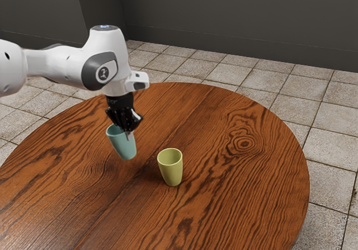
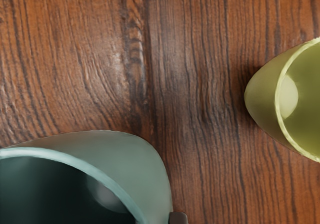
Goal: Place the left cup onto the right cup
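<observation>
A teal cup (image 1: pixel 122 144) hangs tilted above the round wooden table (image 1: pixel 235 166), lifted off the surface. My black gripper (image 1: pixel 126 128) is shut on its rim from above. To the exterior view's right of it, a yellow-green cup (image 1: pixel 170 166) stands upright on the table, a short gap away. In the wrist view the teal cup (image 2: pixel 100 179) looms large just under my hand, its dark inside visible, and the yellow-green cup (image 2: pixel 287 106) lies off to the side with its mouth open.
The table's far edge curves behind the cups, with a tiled floor (image 1: pixel 291 88) beyond it. Dark walls (image 1: pixel 224 9) close the room at the back.
</observation>
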